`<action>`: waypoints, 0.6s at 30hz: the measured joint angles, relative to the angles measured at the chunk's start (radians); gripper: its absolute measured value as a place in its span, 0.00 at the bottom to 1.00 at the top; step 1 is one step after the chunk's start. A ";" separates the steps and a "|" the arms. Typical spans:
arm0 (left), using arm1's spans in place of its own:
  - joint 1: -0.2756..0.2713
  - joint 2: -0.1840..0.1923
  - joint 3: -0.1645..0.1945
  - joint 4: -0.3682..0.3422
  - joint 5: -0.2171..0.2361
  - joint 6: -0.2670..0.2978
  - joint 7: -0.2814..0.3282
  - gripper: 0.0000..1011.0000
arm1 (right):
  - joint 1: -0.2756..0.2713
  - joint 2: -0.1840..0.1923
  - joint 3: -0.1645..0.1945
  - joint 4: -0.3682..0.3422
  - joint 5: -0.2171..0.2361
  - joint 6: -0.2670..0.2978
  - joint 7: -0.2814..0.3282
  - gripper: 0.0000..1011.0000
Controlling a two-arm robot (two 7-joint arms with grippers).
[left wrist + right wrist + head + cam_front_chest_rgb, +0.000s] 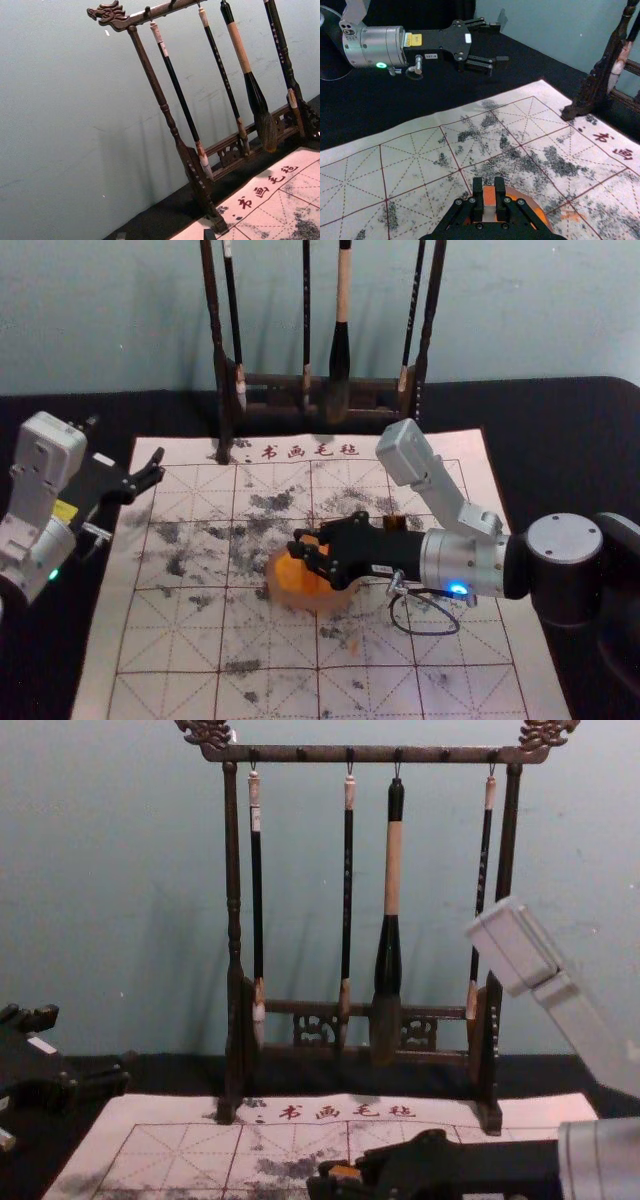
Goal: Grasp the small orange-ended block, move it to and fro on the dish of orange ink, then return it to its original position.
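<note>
Our right hand [299,543] grips the orange-ended block [489,197] over the ink dish [312,599]; contact we can't tell. Inking seems in hand: next, gentle to-and-fro strokes, then its return. Our left hand [503,42] idles, spread, at the counter's [60,660] left.

4 brushes [392,920], 2 grippers [298,543] & 1 ea. rack [370,754], mat [150,695], dish [285,585], block [489,196].

The block [489,194] is orange at its end, whitish beyond. The dish [276,590] shows orange. The mat [165,645] is off-white, ruled in dark red squares with dashed lines, lettered in dark red and blotched grey-black. The worktop [90,415] is black, the wall [100,310] grey-blue, the rack [232,920] dark brown, the right tool [298,543] black.
</note>
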 joint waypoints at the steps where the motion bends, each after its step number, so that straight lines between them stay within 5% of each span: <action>1: 0.000 0.000 0.000 0.000 0.000 0.000 0.000 0.99 | 0.002 -0.002 -0.001 0.002 0.000 0.000 0.000 0.11; 18: 0.000 0.000 0.000 0.000 0.000 0.000 0.000 0.99 | 0.054 -0.060 -0.006 0.084 -0.004 -0.009 -0.020 0.11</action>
